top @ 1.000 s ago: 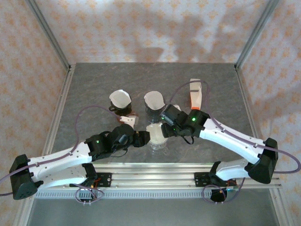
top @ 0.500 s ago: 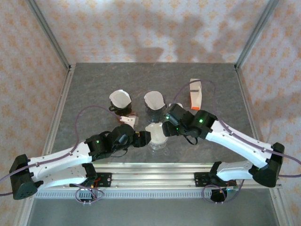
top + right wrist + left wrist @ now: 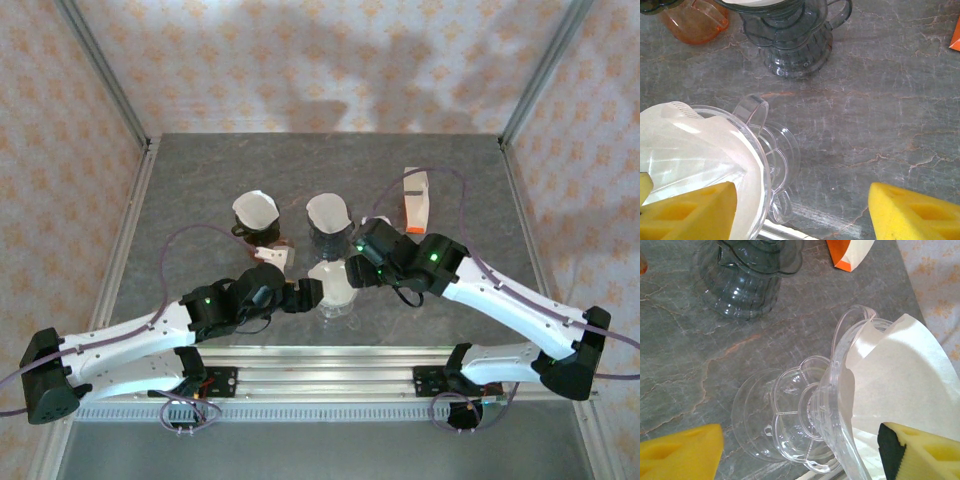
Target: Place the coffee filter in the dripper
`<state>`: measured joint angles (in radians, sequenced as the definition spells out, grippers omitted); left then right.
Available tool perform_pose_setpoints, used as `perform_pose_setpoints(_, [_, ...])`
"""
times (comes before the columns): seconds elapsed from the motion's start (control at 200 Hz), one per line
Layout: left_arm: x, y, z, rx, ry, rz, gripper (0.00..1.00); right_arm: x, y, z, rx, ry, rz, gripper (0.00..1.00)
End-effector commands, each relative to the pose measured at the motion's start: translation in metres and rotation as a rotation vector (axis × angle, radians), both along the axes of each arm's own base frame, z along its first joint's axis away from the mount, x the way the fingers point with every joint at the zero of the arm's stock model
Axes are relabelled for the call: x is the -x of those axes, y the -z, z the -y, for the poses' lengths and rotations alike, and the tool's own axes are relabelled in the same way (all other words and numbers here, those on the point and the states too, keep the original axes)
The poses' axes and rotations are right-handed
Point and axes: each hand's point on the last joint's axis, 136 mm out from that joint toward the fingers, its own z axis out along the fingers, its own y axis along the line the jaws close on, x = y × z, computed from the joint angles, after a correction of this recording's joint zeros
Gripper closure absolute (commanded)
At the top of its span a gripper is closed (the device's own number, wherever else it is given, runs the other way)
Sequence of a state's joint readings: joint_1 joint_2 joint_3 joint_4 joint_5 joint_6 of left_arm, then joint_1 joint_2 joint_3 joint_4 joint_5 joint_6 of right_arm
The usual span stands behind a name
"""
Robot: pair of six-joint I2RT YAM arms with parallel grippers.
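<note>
A clear plastic dripper (image 3: pixel 335 292) stands near the table's front edge with a white paper coffee filter (image 3: pixel 333 277) sitting in its cone. In the left wrist view the dripper (image 3: pixel 805 415) leans between my left gripper's (image 3: pixel 800 440) yellow pads, which are open; the filter (image 3: pixel 900 385) rises by the right pad. From the left, my left gripper (image 3: pixel 308 292) is right beside the dripper. My right gripper (image 3: pixel 352 268) hovers at its far right, open, its left pad (image 3: pixel 690 210) over the filter (image 3: pixel 695 155) and bare table between the pads.
A smoky grey dripper (image 3: pixel 328 215) with a filter stands just behind, and a dark one (image 3: pixel 255 212) with a filter to its left. An orange cup (image 3: pixel 695 20) sits between them. An orange-and-white filter packet (image 3: pixel 415 197) lies at the back right. The table's front rail (image 3: pixel 330 355) is close.
My left gripper's jaws have spread wider around the clear dripper. The right arm has risen a little; its jaws stay as they were. The filter remains in the dripper.
</note>
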<state>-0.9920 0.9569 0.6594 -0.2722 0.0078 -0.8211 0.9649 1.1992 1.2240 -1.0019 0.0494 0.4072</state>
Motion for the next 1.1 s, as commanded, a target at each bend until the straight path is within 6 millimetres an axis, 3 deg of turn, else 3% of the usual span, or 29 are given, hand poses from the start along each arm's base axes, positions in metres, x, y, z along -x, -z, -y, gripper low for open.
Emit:
perform_pose_setpoints(0.0, [-0.005, -0.017, -0.003, 0.023, -0.022, 0.029, 0.18, -0.007, -0.010, 0.002, -0.018, 0.031, 0.039, 0.30])
perform_pose_setpoints(0.405, [-0.004, -0.029, -0.002, 0.052, -0.018, 0.044, 0.16, -0.005, -0.015, 0.008, -0.037, 0.043, 0.056, 0.30])
perform_pose_setpoints(0.686, [-0.008, -0.057, -0.014, 0.042, -0.042, 0.116, 0.15, -0.007, -0.021, 0.012, -0.055, 0.065, 0.094, 0.30])
perform_pose_setpoints(0.916, [-0.017, -0.095, -0.076, -0.010, -0.194, 0.241, 0.10, -0.010, -0.033, 0.015, -0.184, 0.080, 0.199, 0.30])
perform_pose_setpoints(1.091, [-0.024, -0.108, -0.139, -0.091, -0.399, 0.293, 0.00, -0.019, -0.042, 0.043, -0.173, 0.189, 0.318, 0.27])
